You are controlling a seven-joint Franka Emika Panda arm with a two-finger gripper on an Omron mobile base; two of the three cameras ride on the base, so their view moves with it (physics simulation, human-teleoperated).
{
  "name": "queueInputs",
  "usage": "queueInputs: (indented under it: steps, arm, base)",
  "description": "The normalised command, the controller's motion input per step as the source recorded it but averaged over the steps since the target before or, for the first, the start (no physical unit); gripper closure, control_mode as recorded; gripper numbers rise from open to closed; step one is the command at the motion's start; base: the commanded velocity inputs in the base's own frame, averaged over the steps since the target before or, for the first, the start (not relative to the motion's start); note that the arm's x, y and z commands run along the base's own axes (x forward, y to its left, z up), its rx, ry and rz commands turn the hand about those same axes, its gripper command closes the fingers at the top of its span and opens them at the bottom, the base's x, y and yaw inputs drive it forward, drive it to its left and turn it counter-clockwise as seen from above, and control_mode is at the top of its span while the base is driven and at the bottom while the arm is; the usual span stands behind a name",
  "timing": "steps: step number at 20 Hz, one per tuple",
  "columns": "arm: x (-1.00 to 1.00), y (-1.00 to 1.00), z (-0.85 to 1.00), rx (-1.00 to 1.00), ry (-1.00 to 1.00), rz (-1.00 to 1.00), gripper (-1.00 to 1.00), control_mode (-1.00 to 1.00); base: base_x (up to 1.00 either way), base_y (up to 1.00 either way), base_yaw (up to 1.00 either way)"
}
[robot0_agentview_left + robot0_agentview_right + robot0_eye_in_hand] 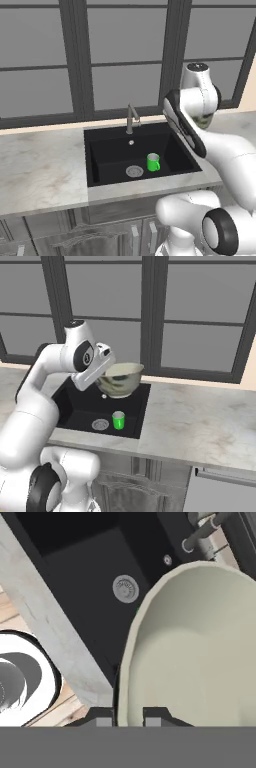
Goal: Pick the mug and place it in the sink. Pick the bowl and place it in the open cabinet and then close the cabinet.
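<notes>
two dark fingertips (129, 717) pinch the large cream bowl's (120, 378) rim, seemingly thinly; it could slip into the black sink (75, 406).

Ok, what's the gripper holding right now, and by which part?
The gripper holds the bowl by its rim, one finger inside the wall, one outside, lifted over the sink.
</notes>
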Motion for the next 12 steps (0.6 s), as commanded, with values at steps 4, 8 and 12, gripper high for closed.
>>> queueInputs:
  steps: [4, 8, 12]
  arm:
    - [-0.39, 0.10, 0.27, -0.07, -0.08, 0.11, 1.00, -1.00]
    - [-0.34, 0.26, 0.29, -0.02, -0.15, 0.10, 1.00, -1.00]
    - [-0.22, 0.31, 0.29, 0.00, -0.10, 0.07, 1.00, -1.00]
  base:
    - [0.00, 0.00, 0.00]
    - [0.00, 0.00, 0.00]
    - [0.00, 0.00, 0.00]
